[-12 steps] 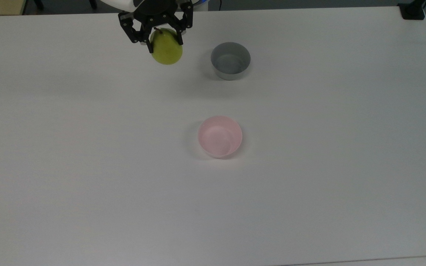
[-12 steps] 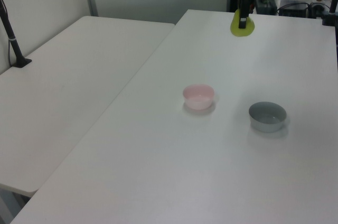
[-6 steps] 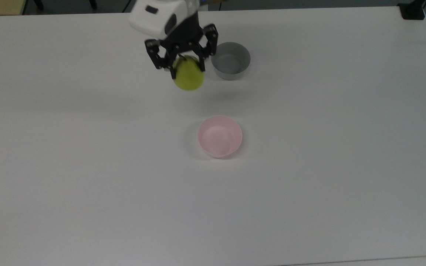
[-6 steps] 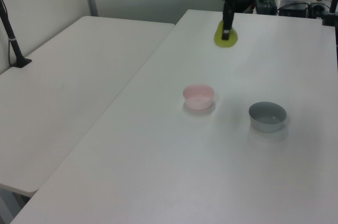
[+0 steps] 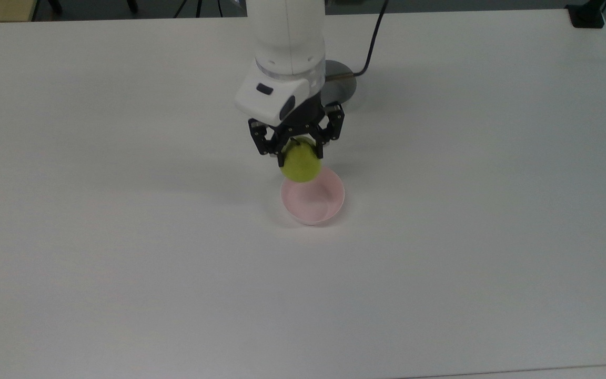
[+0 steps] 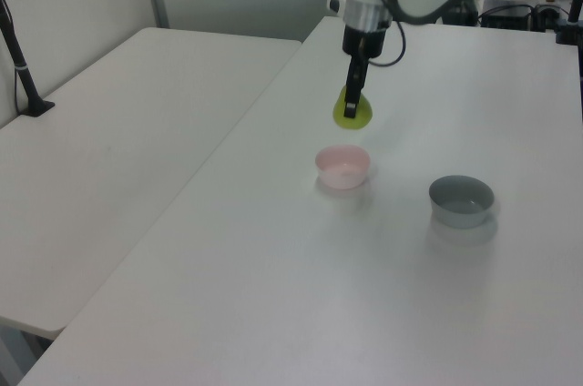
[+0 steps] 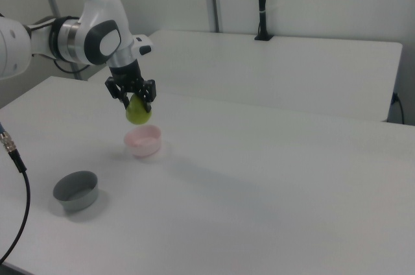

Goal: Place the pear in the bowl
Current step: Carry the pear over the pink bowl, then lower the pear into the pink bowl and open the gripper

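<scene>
Pear now hangs in the gripper, jaws closed on its upper sides, stem end up between the fingers; in the top view it overlaps the far rim of the pink bowl, and in the left view it sits clearly above and just behind the bowl, not touching it. Right view agrees: pear in the air over the bowl's far edge. Change over the last second: arm swept the fruit from the table's far edge at the top view's upper left, passed beside the grey bowl half a second ago, and has arrived almost over the pink one. Arm body now covers most of the grey bowl in the top view, where it earlier stood in plain sight. Both bowls unmoved on the table; grip on the pear looks unchanged throughout. Judgement: carry nearly finished, pink bowl is plainly the target, grey one bypassed. Remaining: a short advance to centre over the bowl, a descent, then release. Risk: dropping from this offset could strike the rim and roll off
</scene>
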